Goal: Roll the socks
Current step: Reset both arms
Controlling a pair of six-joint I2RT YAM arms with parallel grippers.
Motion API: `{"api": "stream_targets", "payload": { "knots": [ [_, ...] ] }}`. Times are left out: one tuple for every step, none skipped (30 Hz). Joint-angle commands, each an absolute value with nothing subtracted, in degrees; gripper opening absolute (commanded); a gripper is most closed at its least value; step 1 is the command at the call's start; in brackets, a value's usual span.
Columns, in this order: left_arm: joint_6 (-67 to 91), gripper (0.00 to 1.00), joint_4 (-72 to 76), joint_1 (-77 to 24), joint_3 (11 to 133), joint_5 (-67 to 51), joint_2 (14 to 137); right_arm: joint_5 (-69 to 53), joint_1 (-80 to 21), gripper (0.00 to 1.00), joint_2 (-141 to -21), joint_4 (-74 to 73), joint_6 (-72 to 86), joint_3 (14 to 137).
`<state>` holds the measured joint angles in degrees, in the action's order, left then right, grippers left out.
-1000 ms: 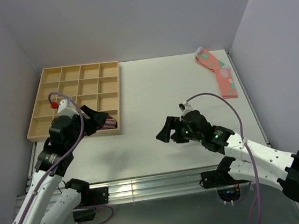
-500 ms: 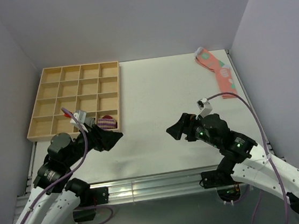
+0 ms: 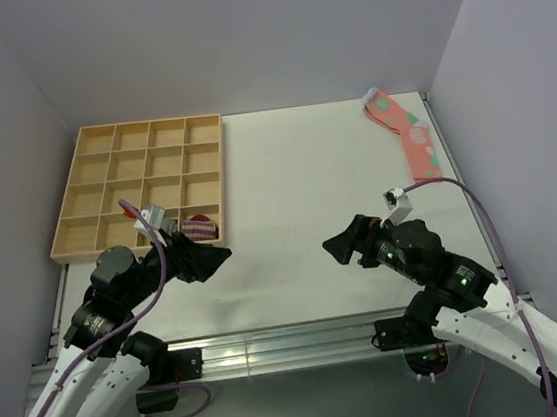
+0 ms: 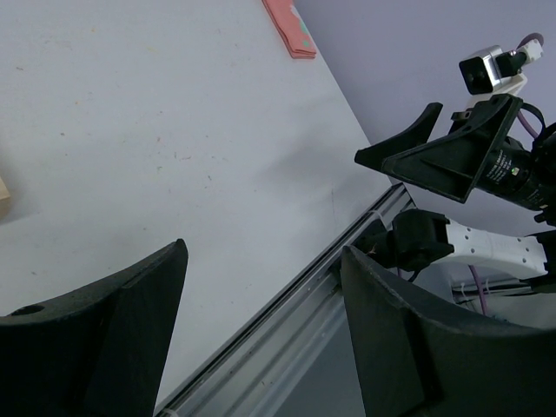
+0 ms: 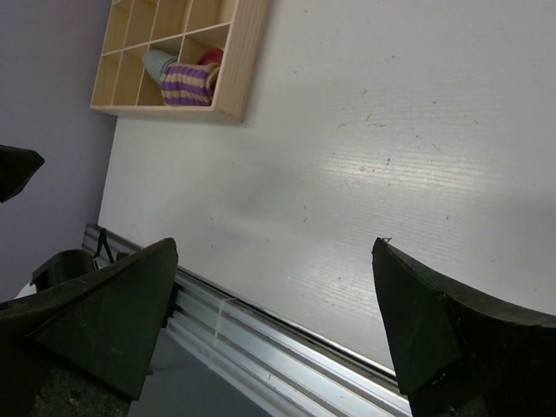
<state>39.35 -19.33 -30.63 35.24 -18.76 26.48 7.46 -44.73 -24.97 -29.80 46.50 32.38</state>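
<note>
As left gripper (image 3: 219, 259) & right gripper (image 3: 336, 249) jaws gape wide, empty, a grey sock shows. Only pink socks (image 3: 409, 138) lie unrolled, far right.

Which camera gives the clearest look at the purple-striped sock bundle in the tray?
The right wrist view: the purple-striped sock bundle lies unobstructed in a corner compartment of the wooden tray. The top external view shows the bundle small, just beyond the left gripper. The left wrist view does not show it.
</note>
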Motion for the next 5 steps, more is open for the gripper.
{"api": "stream_targets", "payload": {
  "knots": [
    [37.79,0.77,-17.05,-30.85,35.33,-19.95,26.72,8.97,-44.47,1.0,-24.96,-30.23,45.18,34.72],
    [37.71,0.77,-17.14,-30.85,35.42,-20.04,26.98,9.14,-44.47,1.0,-25.13,-30.41,44.83,35.15],
    [37.71,0.77,-17.14,-30.85,35.42,-19.95,26.98,9.23,-44.56,1.0,-25.4,-30.5,44.74,35.33],
    [37.71,0.77,-17.14,-30.85,35.33,-19.86,26.98,9.32,-44.47,1.0,-25.31,-30.41,44.65,35.42],
    [37.79,0.77,-17.14,-30.85,35.33,-19.69,26.98,9.93,-44.47,1.0,-25.14,-30.24,44.47,35.59]
  ]
}}
